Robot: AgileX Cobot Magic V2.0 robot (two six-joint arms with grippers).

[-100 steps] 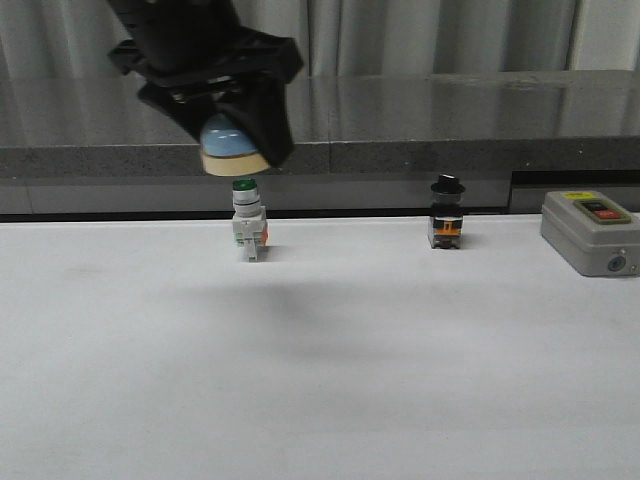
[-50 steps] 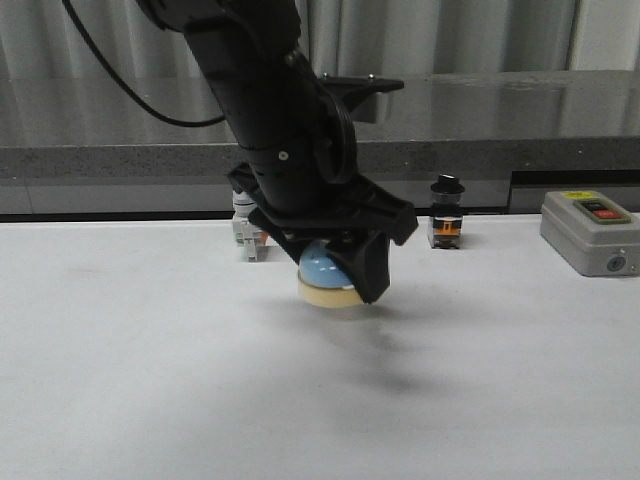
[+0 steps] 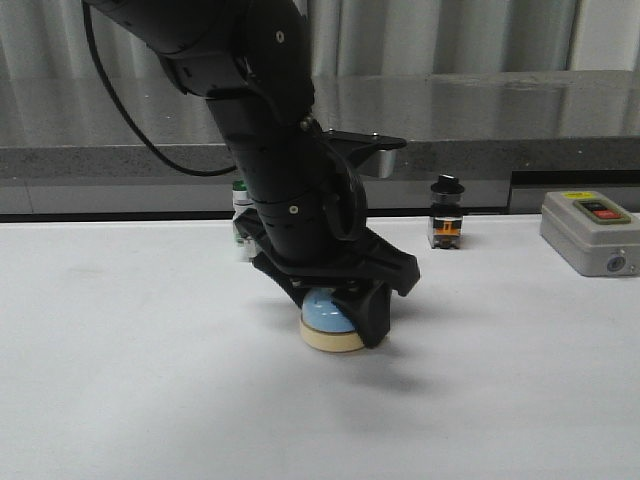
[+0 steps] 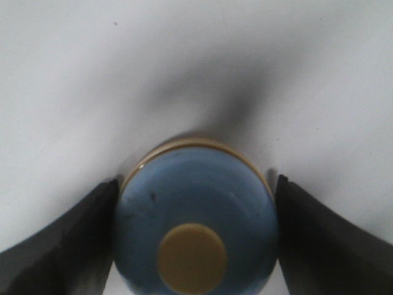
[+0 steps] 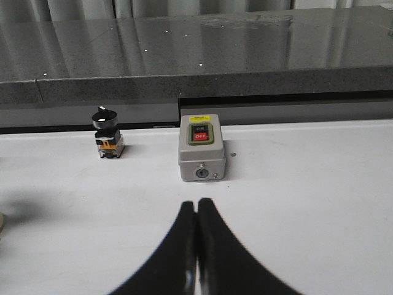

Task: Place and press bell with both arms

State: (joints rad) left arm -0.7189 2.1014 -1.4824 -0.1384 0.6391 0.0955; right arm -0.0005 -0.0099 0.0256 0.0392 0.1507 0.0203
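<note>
Bell [image 3: 331, 320] sits upright on the table [image 3: 120, 380], clamped at its sides by my left gripper [image 3: 335, 318], button straight up. My right gripper [image 5: 196, 246] hangs empty with fingers together, off toward the grey box [image 5: 201, 154] side.

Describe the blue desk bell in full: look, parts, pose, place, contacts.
The small light-blue dome-shaped desk bell has a glossy dome, a cream round base and a cream button on top. It sits upright, its base at or just above the white table, near the middle. The left arm's black tool is shut on it, one finger against each side.
</note>
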